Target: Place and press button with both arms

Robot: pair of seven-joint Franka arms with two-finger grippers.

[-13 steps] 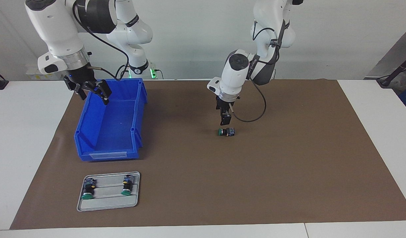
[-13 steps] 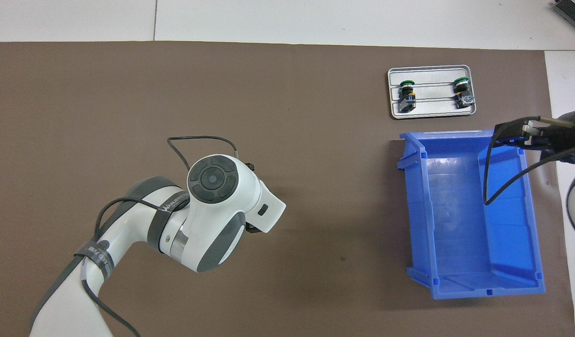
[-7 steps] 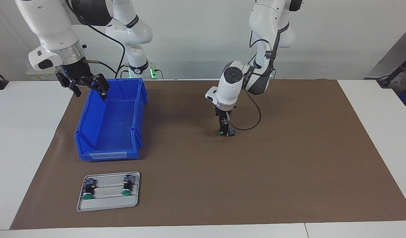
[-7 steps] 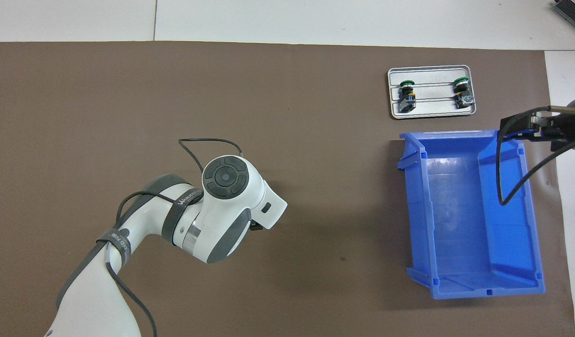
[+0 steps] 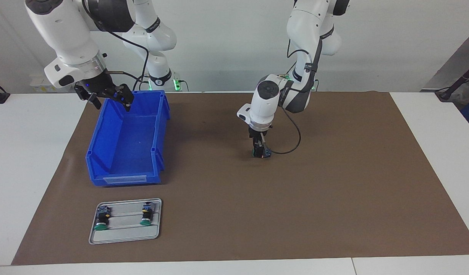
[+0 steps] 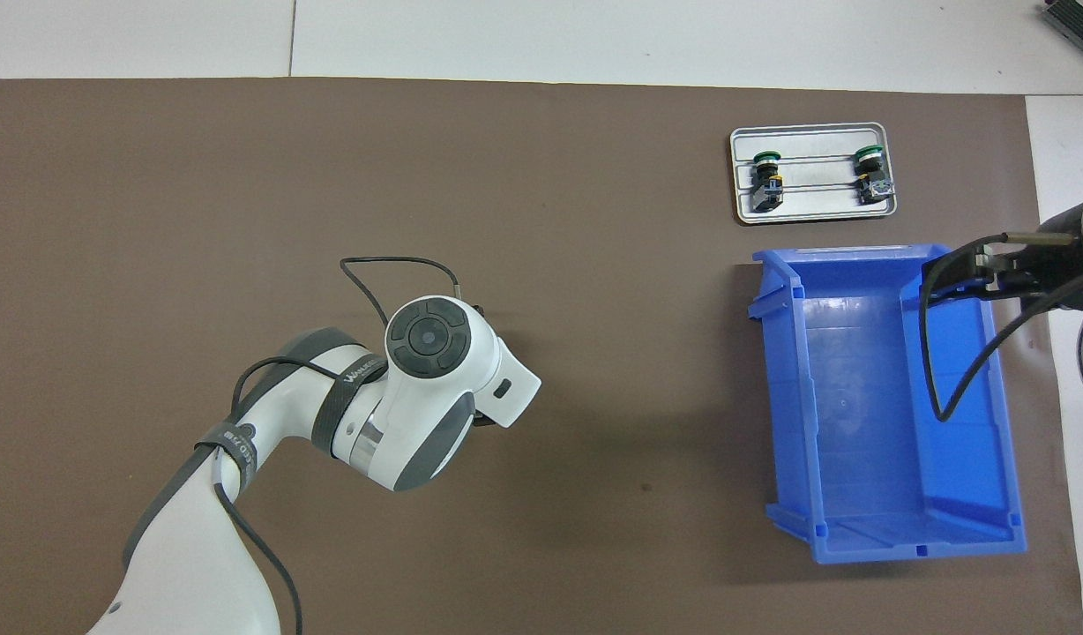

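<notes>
Left tool (image 5: 259, 149) straddles one button (image 5: 266, 152); two buttons (image 5: 101, 217) on tray (image 5: 123, 237).

Bright, even light from above; both views are sharp, without glare. The blue bin (image 5: 127, 141) throws a soft shadow on the brown mat (image 5: 333, 191) toward the left arm's end, and a faint shadow lies under the left arm (image 6: 418, 388)

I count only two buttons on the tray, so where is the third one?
The third button lies on the brown mat mid-table, in the facing view right beneath the lowered left gripper, well apart from the blue bin and the tray.
</notes>
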